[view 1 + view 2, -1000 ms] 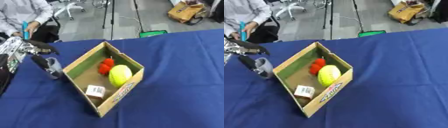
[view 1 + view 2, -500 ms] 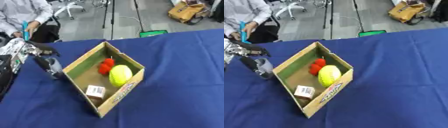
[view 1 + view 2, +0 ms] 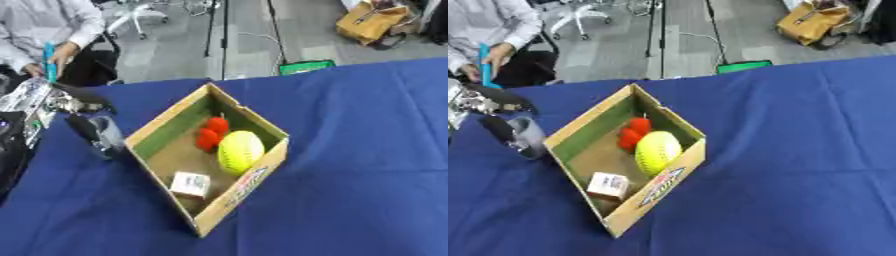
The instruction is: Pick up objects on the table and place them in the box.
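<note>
Reaching for a clear cup [image 3: 107, 136] just left of the cardboard box [image 3: 254, 177], the left hand [image 3: 66, 102] has its fingers open at it. Once it is gripped, raise it above the near wall first, then lower it into bare floor, away from the yellow ball [image 3: 240, 150].

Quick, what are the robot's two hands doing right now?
Left hand: fingers open at a grey cup, just left of the box.
Right hand: not in either view.
</note>
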Tool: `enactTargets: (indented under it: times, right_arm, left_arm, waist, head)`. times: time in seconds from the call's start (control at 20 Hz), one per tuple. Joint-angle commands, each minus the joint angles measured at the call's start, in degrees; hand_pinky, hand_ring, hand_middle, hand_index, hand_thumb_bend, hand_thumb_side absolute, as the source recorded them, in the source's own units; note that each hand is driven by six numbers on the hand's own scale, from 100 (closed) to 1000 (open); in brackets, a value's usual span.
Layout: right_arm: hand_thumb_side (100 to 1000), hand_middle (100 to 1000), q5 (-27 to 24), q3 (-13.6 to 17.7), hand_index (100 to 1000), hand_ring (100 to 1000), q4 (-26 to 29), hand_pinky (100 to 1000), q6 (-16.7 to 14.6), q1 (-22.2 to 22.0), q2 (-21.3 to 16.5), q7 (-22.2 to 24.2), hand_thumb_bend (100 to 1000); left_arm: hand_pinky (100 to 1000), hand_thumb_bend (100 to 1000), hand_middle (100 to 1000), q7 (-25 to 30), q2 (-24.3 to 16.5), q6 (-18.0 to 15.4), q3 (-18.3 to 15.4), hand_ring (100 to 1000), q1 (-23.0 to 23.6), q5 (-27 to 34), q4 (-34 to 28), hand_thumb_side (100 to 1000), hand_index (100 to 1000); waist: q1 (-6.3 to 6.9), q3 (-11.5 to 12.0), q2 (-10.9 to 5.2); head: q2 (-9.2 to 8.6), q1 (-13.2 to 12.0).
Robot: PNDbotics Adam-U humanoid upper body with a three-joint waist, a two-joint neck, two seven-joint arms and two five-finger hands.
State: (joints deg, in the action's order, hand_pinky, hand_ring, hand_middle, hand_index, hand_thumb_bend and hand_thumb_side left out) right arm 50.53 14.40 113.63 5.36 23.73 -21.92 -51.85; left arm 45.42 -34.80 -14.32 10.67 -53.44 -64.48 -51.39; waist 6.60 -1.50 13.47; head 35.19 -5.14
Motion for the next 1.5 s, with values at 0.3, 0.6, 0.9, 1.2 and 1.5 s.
enactTargets:
  times: [0.3,0.6,0.9,1.2,1.5]
  right_arm:
    - [739,584,-0.4,-0.2,645,672,1.0,763,-0.2,1.0,-0.8,-0.1,100]
    - [738,583,-0.5,-0.2,643,673,1.0,763,-0.3,1.1,-0.8,-0.1,100]
    - [739,582,-0.6,-0.3,641,673,1.0,764,-0.3,1.2,-0.8,-0.1,100]
    - [737,582,-0.6,-0.3,637,673,1.0,764,-0.3,1.0,-0.7,-0.1,100]
    - [737,582,-0.6,-0.2,636,674,1.0,765,-0.3,0.9,-0.6,-0.1,100]
  left_arm:
    - [963,887,1000,-2.2,-1.2,0.4,-1.7,953,-1.3,-1.2,1.1,692,1000]
    - [954,880,1000,-2.9,-0.9,0.3,-2.1,947,-1.3,-1.3,1.9,697,1000]
    - [952,877,1000,-3.6,-0.8,0.5,-2.5,943,-1.4,-1.5,2.4,698,1000]
    - [944,868,1000,-4.3,-1.6,1.3,-3.5,940,-1.5,-0.8,2.6,700,1000]
    - [931,860,1000,-5.3,-2.1,2.0,-4.2,934,-1.5,-0.3,2.8,700,1000]
  waist:
    - [-0.38,-0.2,-0.62]
    - [-0.47,-0.3,-0.43]
    - [-0.56,-0.4,-0.36]
    - [-0.54,-0.3,-0.49]
    - [-0.48,-0.2,-0.51]
  head:
    - [-1.0,-0.5]
    - [-1.27,-0.6]
    - [-1.42,-0.6]
    - [-1.58,-0.4]
    - [-2.01,-0.5]
